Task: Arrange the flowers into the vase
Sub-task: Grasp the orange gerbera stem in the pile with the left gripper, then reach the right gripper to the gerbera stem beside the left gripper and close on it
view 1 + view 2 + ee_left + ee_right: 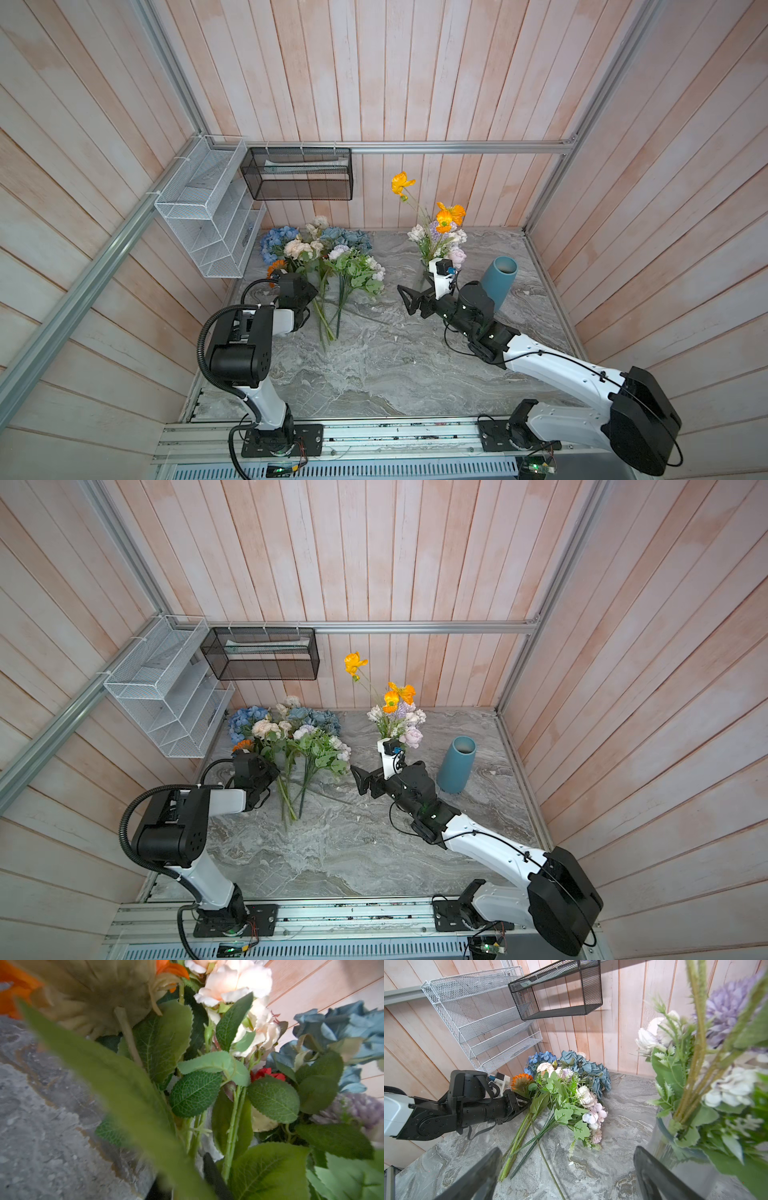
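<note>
A pile of flowers [328, 253] [291, 733] lies at the back left of the marble table, stems pointing forward. It holds blue hydrangeas, peach roses, an orange sunflower and lilac sprays. My left gripper [312, 297] [525, 1105] reaches into the stems. In the left wrist view its fingers [212, 1169] stand close together with a green stem between them, half hidden by a blurred leaf. A clear glass vase [422, 277] [675, 1159] holds orange poppies [451, 216] and white-lilac blooms. My right gripper [413, 301] [566, 1149] hovers open and empty beside it.
A blue ceramic vase [500, 282] [457, 766] stands right of the glass one. A white wire rack [208, 208] and a black mesh basket [299, 174] hang on the back-left walls. Wooden walls close three sides of the marble tabletop [395, 365].
</note>
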`<state>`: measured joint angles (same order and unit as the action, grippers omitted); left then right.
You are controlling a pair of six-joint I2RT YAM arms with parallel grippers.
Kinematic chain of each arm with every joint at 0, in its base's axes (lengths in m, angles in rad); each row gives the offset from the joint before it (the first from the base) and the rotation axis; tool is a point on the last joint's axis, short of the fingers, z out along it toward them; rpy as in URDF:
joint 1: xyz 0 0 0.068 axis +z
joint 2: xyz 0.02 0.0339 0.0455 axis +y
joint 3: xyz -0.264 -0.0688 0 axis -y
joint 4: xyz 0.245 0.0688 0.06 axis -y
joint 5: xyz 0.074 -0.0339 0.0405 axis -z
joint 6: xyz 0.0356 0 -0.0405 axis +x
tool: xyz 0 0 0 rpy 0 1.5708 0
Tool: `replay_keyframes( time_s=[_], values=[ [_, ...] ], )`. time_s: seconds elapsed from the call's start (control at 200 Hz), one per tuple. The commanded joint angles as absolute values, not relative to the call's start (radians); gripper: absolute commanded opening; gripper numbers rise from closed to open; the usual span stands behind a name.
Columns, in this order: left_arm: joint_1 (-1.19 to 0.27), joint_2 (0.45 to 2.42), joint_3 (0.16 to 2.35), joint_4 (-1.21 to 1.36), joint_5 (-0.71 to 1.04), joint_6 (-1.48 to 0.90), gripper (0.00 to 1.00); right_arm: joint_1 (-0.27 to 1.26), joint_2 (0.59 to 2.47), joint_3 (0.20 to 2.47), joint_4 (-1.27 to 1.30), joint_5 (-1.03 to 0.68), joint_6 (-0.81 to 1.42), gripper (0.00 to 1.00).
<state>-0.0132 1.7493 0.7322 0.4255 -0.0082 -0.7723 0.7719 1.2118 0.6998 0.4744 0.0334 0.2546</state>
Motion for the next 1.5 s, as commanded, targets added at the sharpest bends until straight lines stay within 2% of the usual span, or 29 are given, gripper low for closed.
replay_keyframes(
  time_s=[0.0, 0.105, 0.23, 0.615, 0.795, 1.08, 1.495],
  values=[
    [-0.009, 1.765, 0.750, 0.442, -0.032, -0.763, 0.16, 0.780, 1.198, 0.696, 0.486, 0.049, 0.238, 0.98],
    [-0.008, 1.747, 0.735, 0.437, -0.045, -0.753, 0.08, 0.781, 1.199, 0.695, 0.486, 0.048, 0.235, 0.98],
    [-0.006, 1.713, 0.715, 0.430, -0.063, -0.742, 0.04, 0.781, 1.201, 0.697, 0.486, 0.044, 0.233, 0.98],
    [0.011, 1.568, 0.624, 0.365, -0.039, -0.658, 0.02, 0.788, 1.217, 0.705, 0.496, 0.031, 0.240, 0.98],
    [0.011, 1.442, 0.553, 0.341, 0.009, -0.670, 0.00, 0.816, 1.257, 0.736, 0.500, -0.043, 0.233, 0.98],
    [-0.012, 1.272, 0.556, 0.350, 0.111, -0.646, 0.00, 0.917, 1.405, 0.840, 0.507, -0.113, 0.190, 0.95],
    [-0.092, 1.200, 0.584, 0.428, 0.246, -0.590, 0.00, 0.949, 1.685, 1.027, 0.566, -0.257, 0.253, 0.88]
  ],
)
